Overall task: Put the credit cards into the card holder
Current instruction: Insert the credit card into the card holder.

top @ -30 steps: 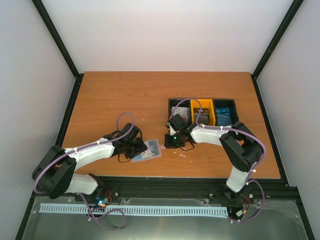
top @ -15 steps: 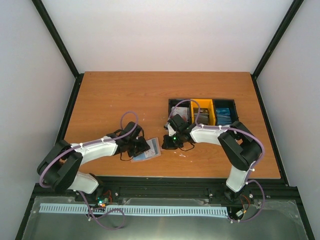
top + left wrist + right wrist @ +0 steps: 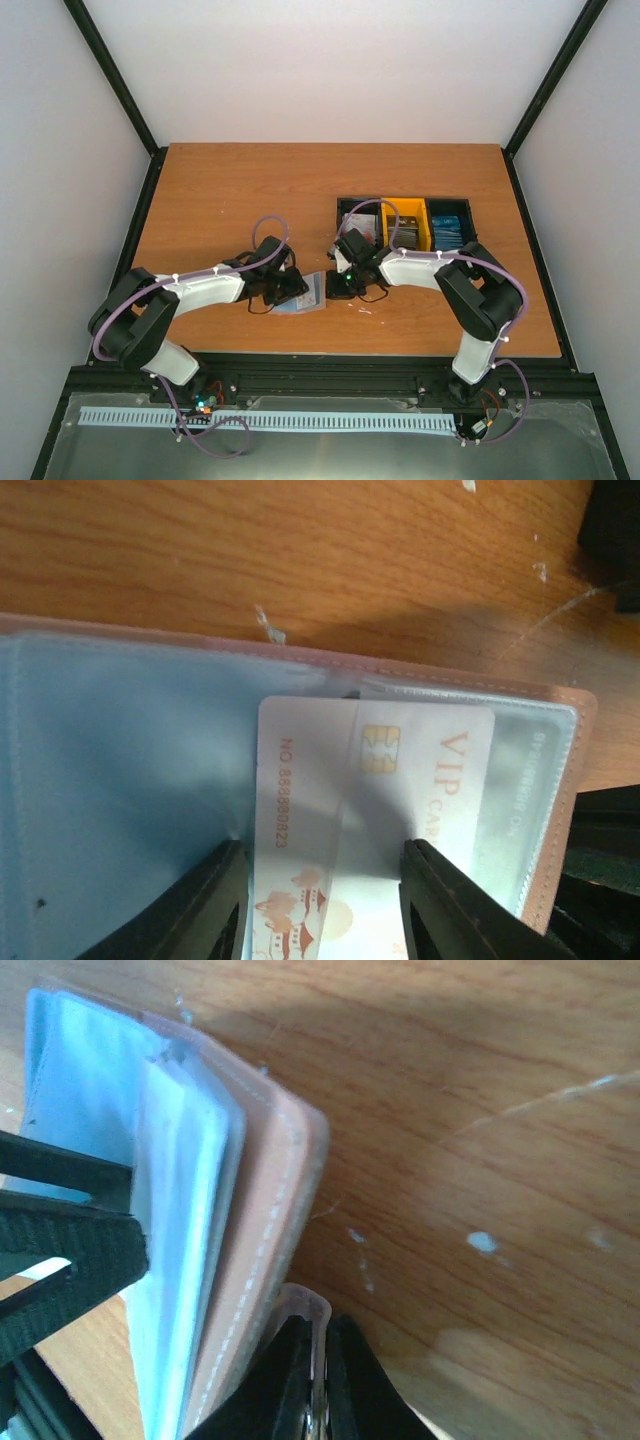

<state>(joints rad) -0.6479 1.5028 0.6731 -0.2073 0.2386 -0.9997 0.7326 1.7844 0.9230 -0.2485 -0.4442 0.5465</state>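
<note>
The card holder [image 3: 313, 291] lies open on the table between the two grippers, pale blue inside [image 3: 120, 770] and tan-pink outside [image 3: 272, 1210]. A white-and-red credit card [image 3: 400, 780] lies on it, its right part under a clear slot. My left gripper [image 3: 288, 288] is open over the card [image 3: 322, 905], its left finger [image 3: 215, 905] at the card's left edge. My right gripper [image 3: 342, 284] is shut on the holder's tan-pink edge [image 3: 320, 1360].
A black tray [image 3: 342, 205] at the back right holds white-and-red cards [image 3: 360, 226], dark grey cards in a yellow bin [image 3: 403, 231] and blue cards [image 3: 447, 231]. The table's front edge lies just below the arms.
My left gripper has moved right, onto the card holder. The right gripper has stayed at the holder's right edge.
</note>
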